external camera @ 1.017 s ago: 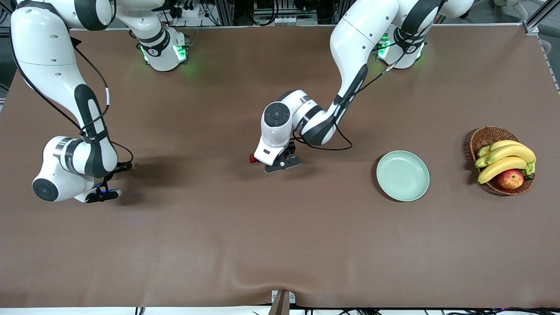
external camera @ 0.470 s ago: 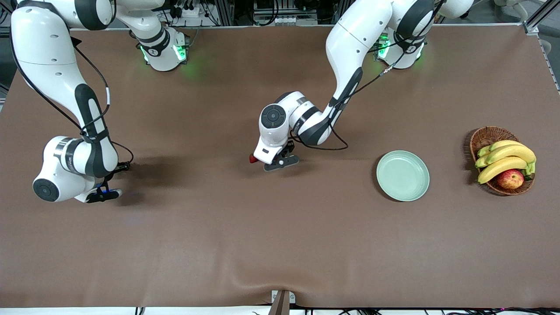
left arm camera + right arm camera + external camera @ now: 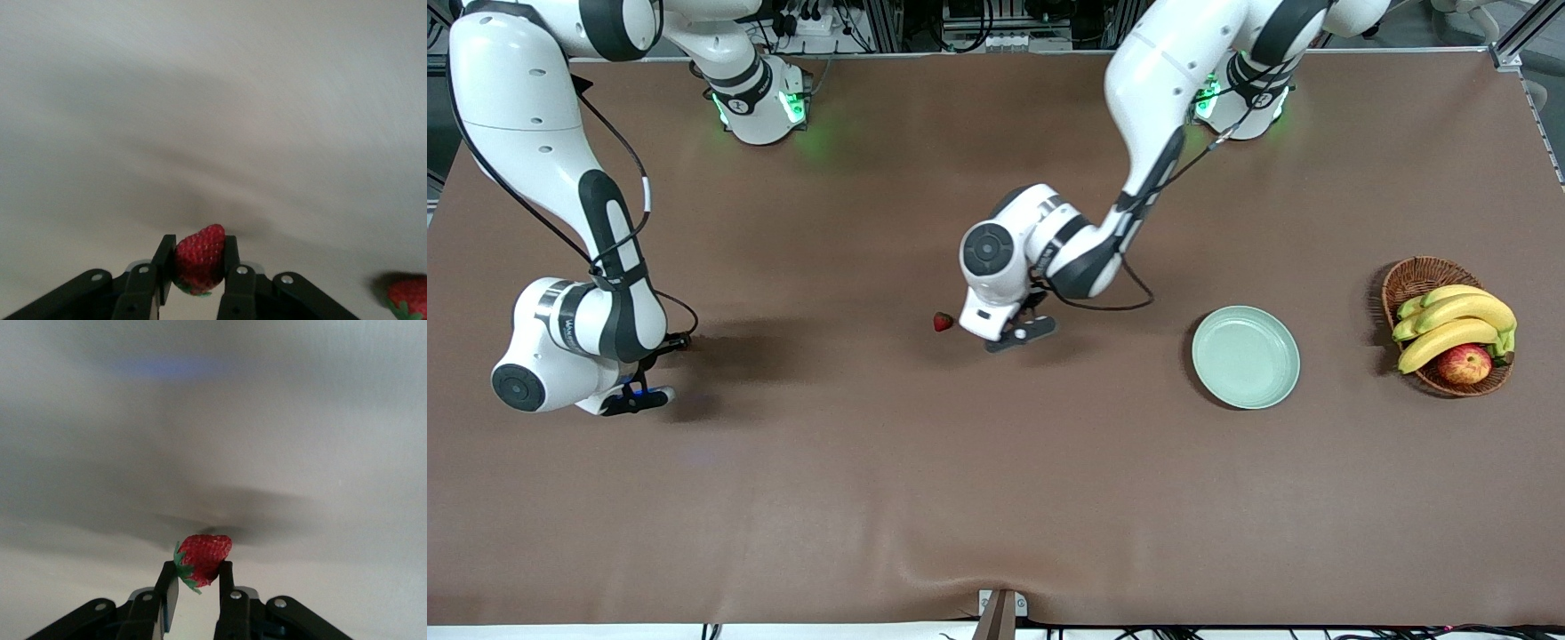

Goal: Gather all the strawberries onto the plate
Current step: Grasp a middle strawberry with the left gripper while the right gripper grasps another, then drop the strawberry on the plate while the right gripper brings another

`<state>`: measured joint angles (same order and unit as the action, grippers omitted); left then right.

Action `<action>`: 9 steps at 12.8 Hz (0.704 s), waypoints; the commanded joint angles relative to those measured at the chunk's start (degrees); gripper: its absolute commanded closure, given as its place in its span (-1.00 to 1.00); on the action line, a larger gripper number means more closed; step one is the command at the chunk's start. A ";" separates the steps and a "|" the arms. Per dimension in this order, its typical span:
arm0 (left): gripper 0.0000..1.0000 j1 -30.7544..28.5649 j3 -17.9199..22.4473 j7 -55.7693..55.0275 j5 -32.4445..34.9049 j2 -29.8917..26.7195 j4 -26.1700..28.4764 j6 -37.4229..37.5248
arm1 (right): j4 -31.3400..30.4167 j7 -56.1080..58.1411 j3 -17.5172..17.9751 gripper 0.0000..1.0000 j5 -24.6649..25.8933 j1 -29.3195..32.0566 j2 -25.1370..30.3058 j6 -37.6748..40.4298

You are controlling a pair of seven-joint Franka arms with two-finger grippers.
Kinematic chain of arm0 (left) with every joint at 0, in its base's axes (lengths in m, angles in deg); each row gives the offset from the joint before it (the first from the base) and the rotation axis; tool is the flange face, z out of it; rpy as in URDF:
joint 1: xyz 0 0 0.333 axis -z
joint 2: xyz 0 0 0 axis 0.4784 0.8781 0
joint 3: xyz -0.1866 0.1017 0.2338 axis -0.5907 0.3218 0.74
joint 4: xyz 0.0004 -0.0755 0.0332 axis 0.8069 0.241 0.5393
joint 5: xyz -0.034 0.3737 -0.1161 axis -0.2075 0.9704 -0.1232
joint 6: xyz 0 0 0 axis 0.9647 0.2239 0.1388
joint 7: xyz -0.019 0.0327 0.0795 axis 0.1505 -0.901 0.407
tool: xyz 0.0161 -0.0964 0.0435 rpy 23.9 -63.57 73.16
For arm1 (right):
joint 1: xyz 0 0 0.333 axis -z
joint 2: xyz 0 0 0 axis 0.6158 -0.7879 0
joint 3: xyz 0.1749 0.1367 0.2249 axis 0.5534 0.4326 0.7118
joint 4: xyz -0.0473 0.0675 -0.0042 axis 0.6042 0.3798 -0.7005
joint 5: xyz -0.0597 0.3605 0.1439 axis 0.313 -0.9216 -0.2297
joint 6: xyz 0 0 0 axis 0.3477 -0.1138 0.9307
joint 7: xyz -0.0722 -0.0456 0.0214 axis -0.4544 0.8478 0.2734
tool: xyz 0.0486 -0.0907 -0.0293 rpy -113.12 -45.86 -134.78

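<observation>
Strawberries are clamped in both claws: the left claw point(image 3: 200, 267) pinches one berry point(image 3: 199, 257) over the mid-worktop, and the right claw point(image 3: 195, 577) grips another point(image 3: 202, 559) over its own end. A third strawberry point(image 3: 943, 321) lies on the worktop at nine o'clock from the left claw point(image 3: 1007, 331). The mint plate point(image 3: 1246, 357) sits at three o'clock, so the left arm is nearer. Compared with a second ago, the left claw has risen and shifted plateward, uncovering the loose berry.
</observation>
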<state>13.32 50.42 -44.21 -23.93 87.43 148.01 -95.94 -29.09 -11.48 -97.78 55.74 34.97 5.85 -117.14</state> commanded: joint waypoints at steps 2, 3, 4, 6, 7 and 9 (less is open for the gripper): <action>1.00 -9.35 -0.46 9.98 3.61 -11.99 9.92 4.07 | 4.18 -5.14 1.06 0.96 -8.79 -4.85 1.33 3.41; 1.00 -12.34 -0.55 13.76 5.19 -14.20 12.65 3.99 | 4.53 -8.74 1.41 0.97 -11.44 -7.05 1.41 3.59; 1.00 -14.89 -0.55 16.67 6.68 -15.61 14.42 3.99 | 4.71 -12.61 1.93 1.00 -14.33 -9.68 1.59 3.50; 1.00 -20.34 -0.55 23.78 8.27 -16.94 16.45 3.81 | 5.33 -21.39 2.03 1.00 -21.62 -14.86 1.85 3.59; 1.00 -23.15 -0.55 27.12 8.28 -17.12 17.33 3.20 | 5.68 -24.91 2.03 1.00 -24.79 -17.07 2.29 3.50; 1.00 -27.56 -0.55 33.28 8.37 -16.51 18.30 1.19 | 5.86 -32.03 2.03 1.00 -30.07 -21.81 2.30 3.15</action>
<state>-11.24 50.61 -14.92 -16.90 72.27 163.13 -92.32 -23.05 -37.93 -95.24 29.89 16.14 6.99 -114.43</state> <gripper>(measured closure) 0.670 0.709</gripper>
